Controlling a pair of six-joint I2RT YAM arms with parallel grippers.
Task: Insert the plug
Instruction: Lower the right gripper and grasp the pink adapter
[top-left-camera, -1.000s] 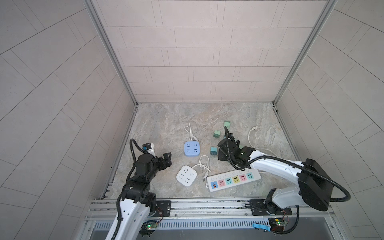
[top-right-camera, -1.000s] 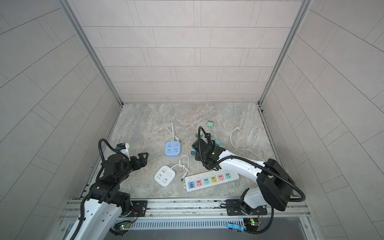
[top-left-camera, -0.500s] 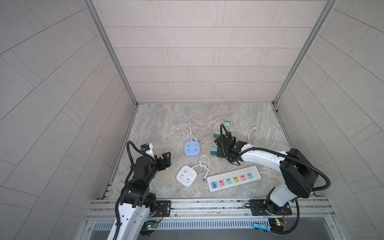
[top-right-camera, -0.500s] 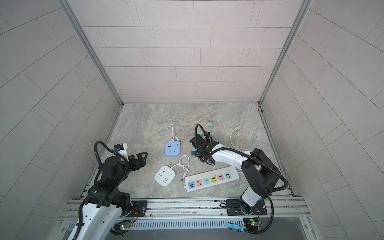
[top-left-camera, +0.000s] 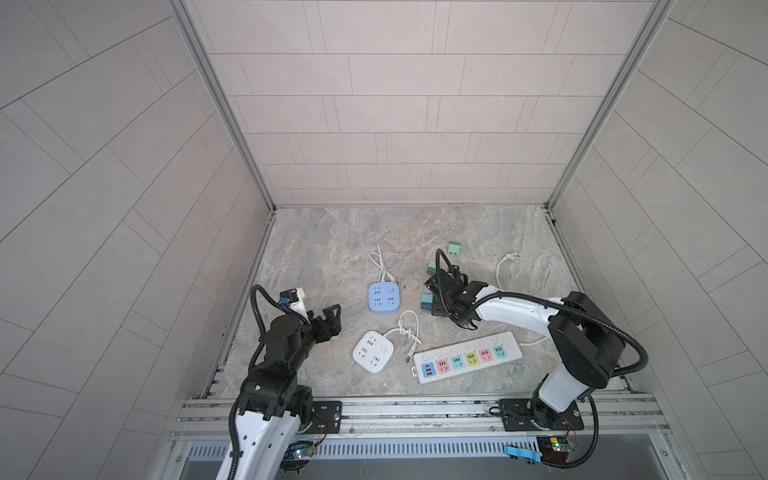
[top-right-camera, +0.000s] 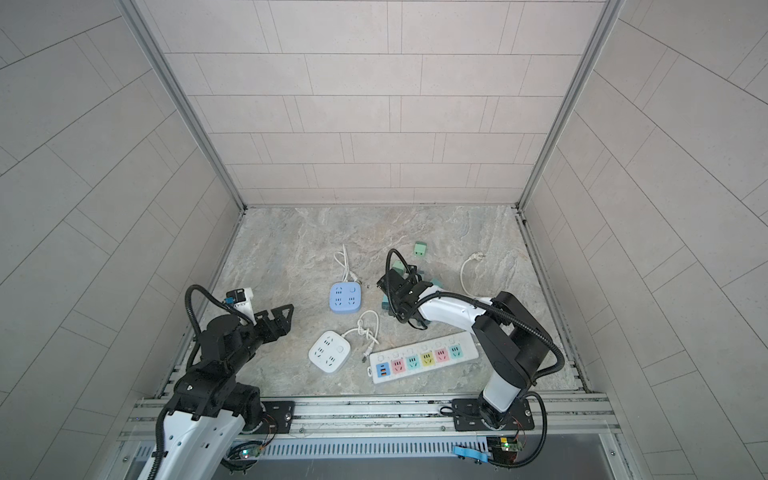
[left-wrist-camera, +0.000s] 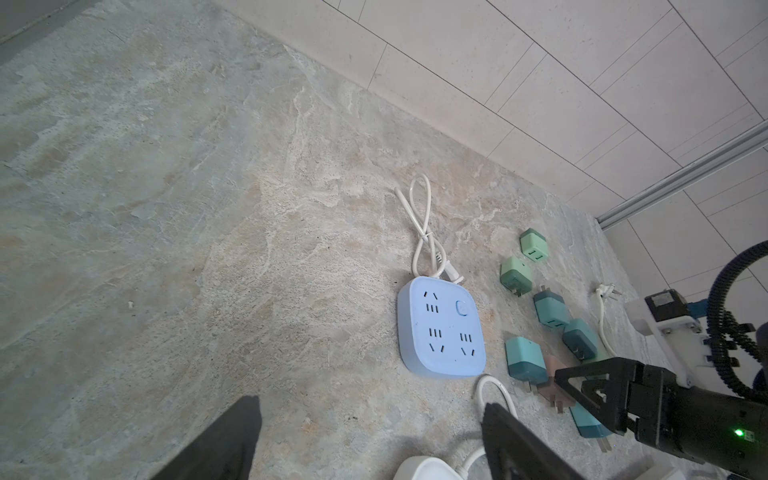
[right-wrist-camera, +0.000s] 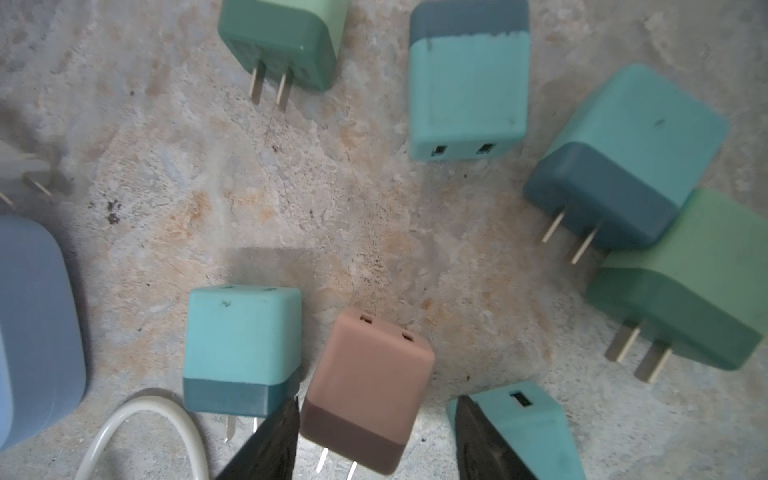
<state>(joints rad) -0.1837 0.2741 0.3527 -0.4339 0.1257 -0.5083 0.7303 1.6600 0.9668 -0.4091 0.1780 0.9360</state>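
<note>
Right end effector (right-wrist-camera: 378, 398) part-open astride brown plug (right-wrist-camera: 370, 365); left end effector (left-wrist-camera: 370, 403) wide, empty

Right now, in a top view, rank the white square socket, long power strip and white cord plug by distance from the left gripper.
1. white square socket, just right of the left gripper.
2. long power strip, front right.
3. white cord plug, back right.

No text, brand or number is legible anywhere (power strip (top-left-camera: 467, 360) markings too small).
</note>
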